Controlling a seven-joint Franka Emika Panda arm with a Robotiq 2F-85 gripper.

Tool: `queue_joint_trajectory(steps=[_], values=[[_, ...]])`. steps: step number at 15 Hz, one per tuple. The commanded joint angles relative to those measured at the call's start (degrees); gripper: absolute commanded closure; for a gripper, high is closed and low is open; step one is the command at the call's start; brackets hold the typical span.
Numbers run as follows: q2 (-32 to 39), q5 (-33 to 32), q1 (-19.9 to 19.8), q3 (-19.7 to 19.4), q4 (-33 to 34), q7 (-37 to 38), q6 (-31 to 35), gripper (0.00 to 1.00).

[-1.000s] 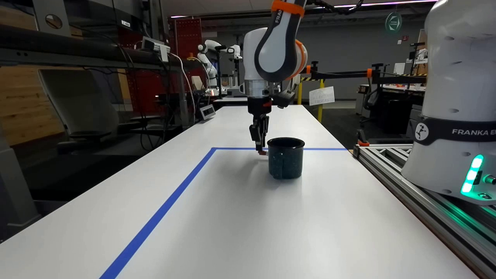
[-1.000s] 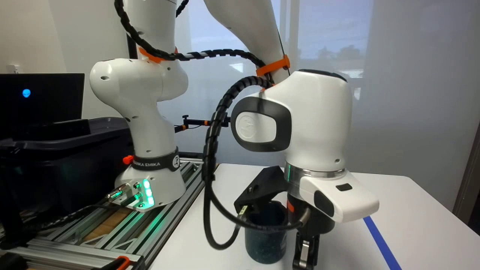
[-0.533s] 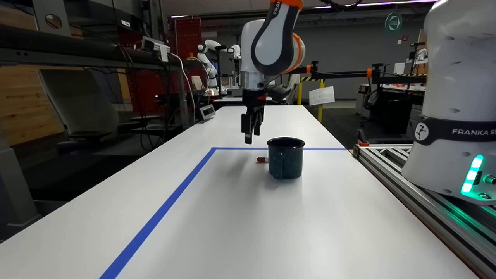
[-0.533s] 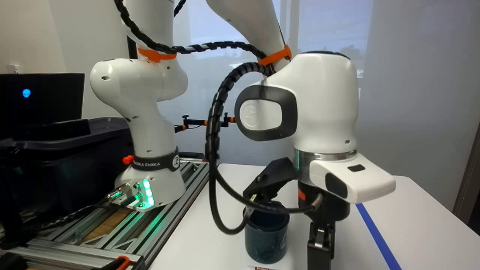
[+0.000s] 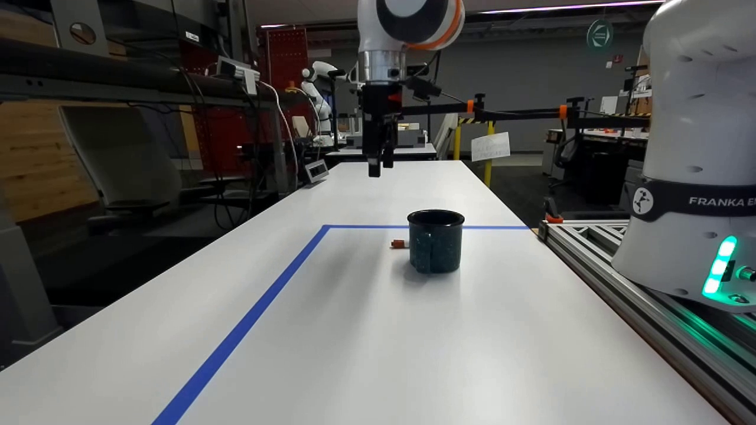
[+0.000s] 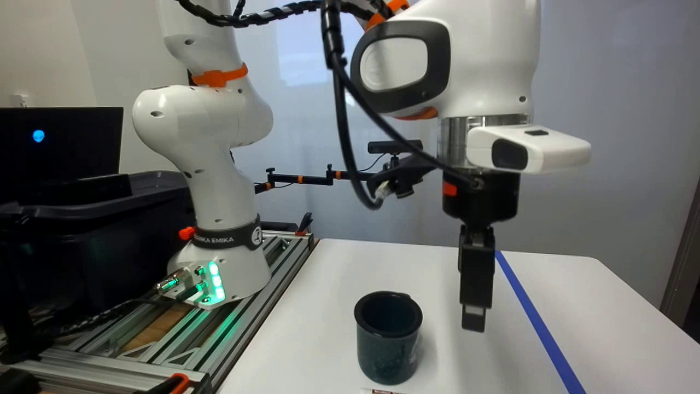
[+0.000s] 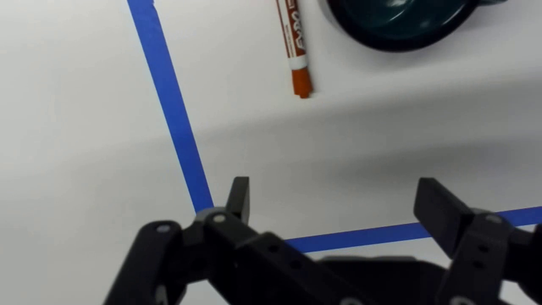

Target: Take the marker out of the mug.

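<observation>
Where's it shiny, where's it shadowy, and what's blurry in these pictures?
Wrist view: white glints inside the mug, soft grey shadow bands across the table, tiny print on the marker too blurry to read; both exterior views: green lights on the robot's base tint the metal rails green.

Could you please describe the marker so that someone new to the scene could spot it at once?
On the white table, look inside the corner of blue tape for the dark mug. Beside it, with a gap between them in the wrist view, the marker lies flat. Unlike the wide, upright mug, it is slim, with a red-orange cap.
</observation>
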Motion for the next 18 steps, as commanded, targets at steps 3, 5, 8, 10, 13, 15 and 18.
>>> queue_joint_trajectory(steps=[3,5,8,10,13,15,18], values=[[-7.77,-3.13,2.89,2.65,-0.23,-0.03,-8.78,0.00],[-8.60,-4.46,2.96,3.70,-0.10,3.18,-10.65,0.00],[-6.47,-2.83,3.26,2.92,0.12,1.15,-8.06,0.00],[-6.16,-2.82,3.23,2.78,0.12,1.14,-8.04,0.00],[-6.01,-2.82,3.22,2.76,0.12,1.14,-8.03,0.00],[-6.01,-2.82,3.22,2.76,0.12,1.14,-8.03,0.00],[-6.01,-2.81,3.22,2.75,0.12,1.14,-8.03,0.00]])
